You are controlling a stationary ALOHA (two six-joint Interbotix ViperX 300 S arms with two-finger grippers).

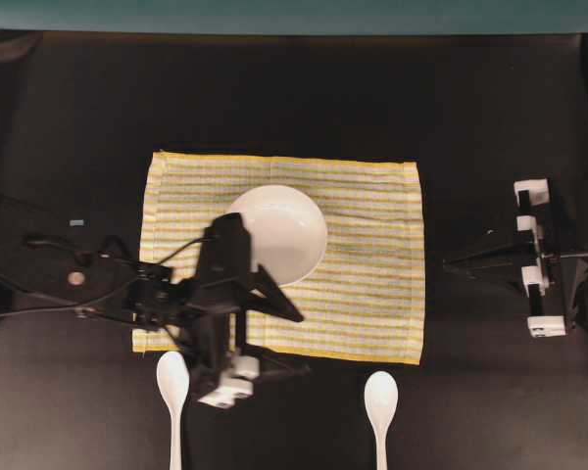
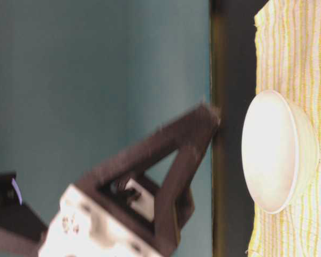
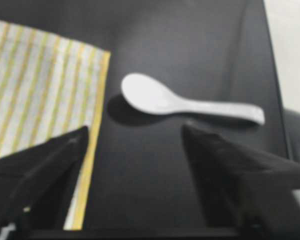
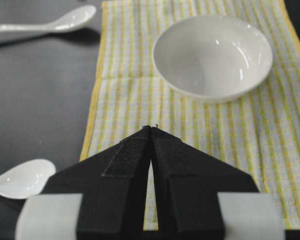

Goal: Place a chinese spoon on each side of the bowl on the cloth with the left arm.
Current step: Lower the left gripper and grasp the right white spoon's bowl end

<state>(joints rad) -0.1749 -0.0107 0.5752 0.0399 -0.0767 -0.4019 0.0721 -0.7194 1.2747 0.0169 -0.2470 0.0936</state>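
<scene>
Neither white spoon (image 1: 172, 392) (image 1: 380, 403) is placed yet: both lie on the desk (image 1: 78, 117) below the cloth (image 1: 372, 294) and bowl (image 1: 284, 230), left gripper (image 1: 260, 333) wide and empty.

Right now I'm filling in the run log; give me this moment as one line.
left tool: open, empty | right tool: shut | spoons: off cloth | bowl: on cloth

surface: black table (image 1: 470, 127) | on it: cloth (image 1: 372, 294), two white spoons (image 1: 172, 377) (image 1: 380, 397)
</scene>
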